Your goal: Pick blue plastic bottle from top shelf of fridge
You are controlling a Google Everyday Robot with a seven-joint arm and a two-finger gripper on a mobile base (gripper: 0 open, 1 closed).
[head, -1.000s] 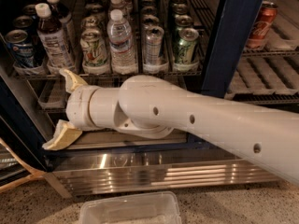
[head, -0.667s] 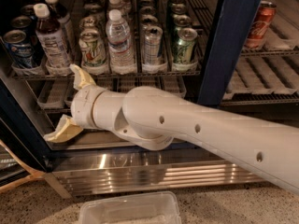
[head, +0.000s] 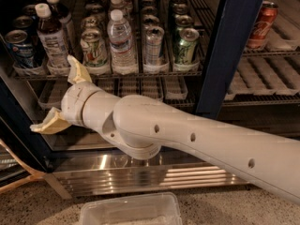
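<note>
The blue plastic bottle holds dark brown drink, with a white cap and white label. It stands upright at the front left of the top shelf of the fridge, next to a blue can. A second such bottle stands right behind it. My gripper is open and empty, with one tan finger up near the shelf's front edge and the other low. It sits below and slightly right of the bottle, apart from it. My white arm crosses the frame from the lower right.
A blue can, green-and-white cans, a taller clear water bottle, a silver can and a green can line the top shelf. A red can stands right of the dark blue frame. A clear plastic bin lies on the floor.
My gripper has risen a little toward the top shelf's front edge. The view has stayed the same. The bottle has not moved.
</note>
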